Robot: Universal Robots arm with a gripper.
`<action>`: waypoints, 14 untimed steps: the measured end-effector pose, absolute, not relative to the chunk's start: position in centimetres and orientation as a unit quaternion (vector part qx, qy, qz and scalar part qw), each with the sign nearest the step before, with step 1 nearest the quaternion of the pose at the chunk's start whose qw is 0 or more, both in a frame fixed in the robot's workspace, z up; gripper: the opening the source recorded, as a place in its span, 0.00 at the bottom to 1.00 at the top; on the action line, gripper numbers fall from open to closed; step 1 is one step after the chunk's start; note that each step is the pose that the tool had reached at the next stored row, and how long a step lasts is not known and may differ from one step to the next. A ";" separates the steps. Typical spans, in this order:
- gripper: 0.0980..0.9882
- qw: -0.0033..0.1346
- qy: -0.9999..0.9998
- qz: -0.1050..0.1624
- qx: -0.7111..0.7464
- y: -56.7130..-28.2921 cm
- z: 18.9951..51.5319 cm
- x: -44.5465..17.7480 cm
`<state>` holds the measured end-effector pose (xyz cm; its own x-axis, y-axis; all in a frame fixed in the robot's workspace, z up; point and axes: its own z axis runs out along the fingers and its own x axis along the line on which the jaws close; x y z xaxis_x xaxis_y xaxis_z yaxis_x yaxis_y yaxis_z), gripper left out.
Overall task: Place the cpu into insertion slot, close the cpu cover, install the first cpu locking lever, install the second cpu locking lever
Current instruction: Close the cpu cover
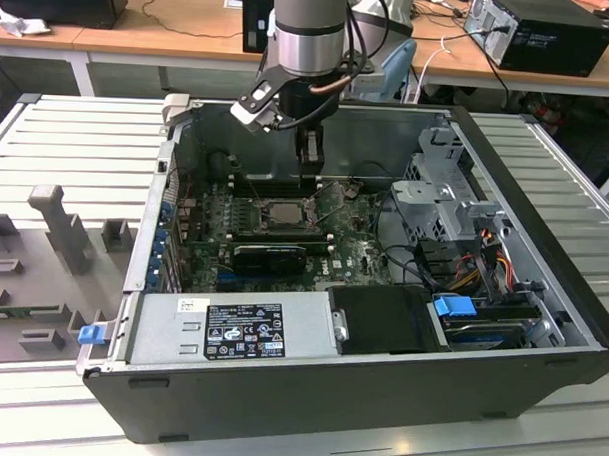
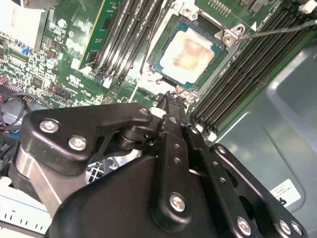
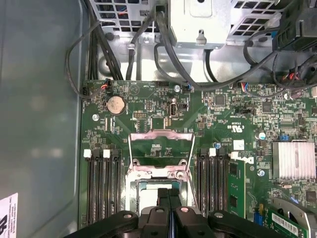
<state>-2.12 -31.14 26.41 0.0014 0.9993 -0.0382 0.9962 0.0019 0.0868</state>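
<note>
Jaws pressed together with nothing between them: your gripper [image 2: 173,99] hangs tip-down over one edge of the insertion slot [image 3: 141,191]. You can see the cpu [image 2: 190,52] lying flat in that slot, pale face up. The cpu cover [image 3: 160,148] is swung open at that same edge, with the green board [image 3: 148,109] showing through its window.

Narrow room over insertion slot [image 2: 159,63] between memory slots [image 3: 101,188], raised cpu cover [image 3: 153,173] alongside.
</note>
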 end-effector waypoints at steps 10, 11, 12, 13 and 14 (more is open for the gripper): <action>0.01 0.044 0.706 0.017 0.706 -31.1 26.4 -1.4; 0.01 0.044 0.706 0.017 0.706 -31.1 26.4 -1.3; 0.01 0.044 0.706 0.017 0.706 -31.1 26.4 -1.3; 0.01 0.044 0.706 0.017 0.706 -31.1 26.4 -1.2; 0.01 0.044 0.706 0.017 0.706 -31.1 26.4 -1.2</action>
<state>-1.16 -31.13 26.42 0.0013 0.9993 -0.0382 0.9962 0.0020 0.0868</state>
